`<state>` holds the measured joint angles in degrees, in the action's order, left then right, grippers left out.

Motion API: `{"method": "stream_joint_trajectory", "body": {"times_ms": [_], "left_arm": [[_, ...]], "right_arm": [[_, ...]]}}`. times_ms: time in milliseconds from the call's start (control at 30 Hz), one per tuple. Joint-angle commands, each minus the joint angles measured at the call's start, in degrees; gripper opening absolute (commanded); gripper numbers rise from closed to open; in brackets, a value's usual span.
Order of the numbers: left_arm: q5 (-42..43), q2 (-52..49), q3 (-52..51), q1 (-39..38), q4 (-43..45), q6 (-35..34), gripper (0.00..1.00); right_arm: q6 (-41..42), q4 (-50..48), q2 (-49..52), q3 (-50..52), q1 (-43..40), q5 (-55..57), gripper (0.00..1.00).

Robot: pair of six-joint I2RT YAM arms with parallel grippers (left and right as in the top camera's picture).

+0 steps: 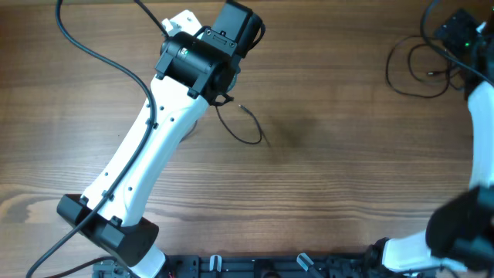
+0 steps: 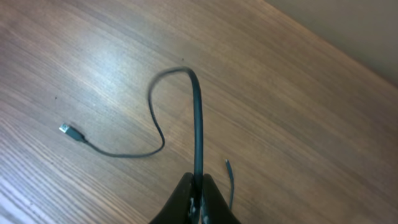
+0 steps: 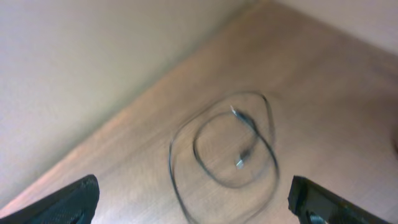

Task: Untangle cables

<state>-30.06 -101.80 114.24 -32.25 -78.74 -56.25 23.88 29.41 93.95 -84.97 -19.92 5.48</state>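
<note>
Left pincer (image 2: 196,185): we are seeing it pinched shut on a cable (image 2: 198,118), fingertips meeting right on the cord.
Cable: it is arching up from the jaws, curling over and trailing down to its plug (image 2: 72,132), which is lying flat on the table (image 2: 298,81).
Right pincer (image 3: 193,190): it is hanging wide open over the far corner, gripping nothing.
Coil (image 3: 171,152): a second cable is lying looped on itself under that pincer, both ends sitting inside the ring.
Stage: we are judging the two cords as parted, well apart; the coil is looking like the work left.
Risk, left: the thin cord is sitting at the very fingertips, so a quick swing could be slipping it free or dragging the plug across the wood.
Risk, right: closing where the loops are crossing could be catching two strands and tightening the coil.
</note>
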Motion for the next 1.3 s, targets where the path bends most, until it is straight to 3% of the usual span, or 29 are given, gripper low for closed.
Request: {"method": "stream_joint_trajectory", "body": {"times_ms": [0, 200, 300, 367, 400, 467, 633, 667, 767, 900, 1067, 1167, 1267], "left_arm": [[-0.48, -0.22, 0.11, -0.09, 0.7, 0.33, 0.04], [-3.74, 2.64, 0.11, -0.09, 1.07, 0.48, 0.04], [6.64, 4.96, 0.11, -0.11, 4.0, 1.14, 0.04], [17.53, 6.14, 0.11, -0.09, 8.76, 11.34, 0.04], [27.58, 7.15, 0.11, -0.09, 12.76, 21.38, 0.04], [39.32, 8.59, 0.11, -0.09, 15.87, 35.5, 0.04], [64.92, 14.1, 0.11, -0.09, 10.88, 72.74, 0.04], [67.32, 14.56, 0.11, -0.09, 9.51, 75.84, 0.04], [68.57, 13.51, 0.09, -0.09, 5.62, 76.24, 0.04], [63.89, 9.46, 0.09, -0.09, 1.27, 75.95, 0.04], [58.6, 2.58, 0.09, -0.09, 2.58, 67.49, 0.04], [55.76, -2.82, 0.09, -0.11, 6.19, 58.21, 0.04], [44.39, -7.58, 0.09, -0.09, 10.93, 40.48, 0.04]], "right_arm": [[6.95, 10.75, -4.76, 0.22, 0.87, -2.08, 1.0], [3.06, 21.84, -8.79, 0.22, 10.36, -12.98, 1.0], [3.28, 24.09, -8.79, 0.22, 16.02, -11.17, 1.0], [3.3, 24.22, -8.79, 0.22, 17.84, -10.36, 1.0], [4.2, 24.48, -8.79, 0.22, 18.4, -10.51, 1.0], [4.52, 26.29, -9.18, 0.22, 18.21, -10.62, 1.0], [0.0, 28.15, -12.37, 0.22, 17.77, -9.7, 1.0], [0.04, 28.15, -12.98, 0.22, 17.77, -9.29, 1.0], [0.09, 27.93, -14.29, 0.22, 17.7, -8.85, 1.0], [0.11, 28.09, -14.29, 0.22, 17.7, -8.94, 1.0], [0.07, 29.51, -14.29, 0.22, 17.7, -9.4, 1.0], [-1.22, 30.27, -14.29, 0.22, 17.7, -9.42, 1.0], [-1.44, 30.71, -14.29, 0.22, 17.7, -9.42, 1.0]]}}
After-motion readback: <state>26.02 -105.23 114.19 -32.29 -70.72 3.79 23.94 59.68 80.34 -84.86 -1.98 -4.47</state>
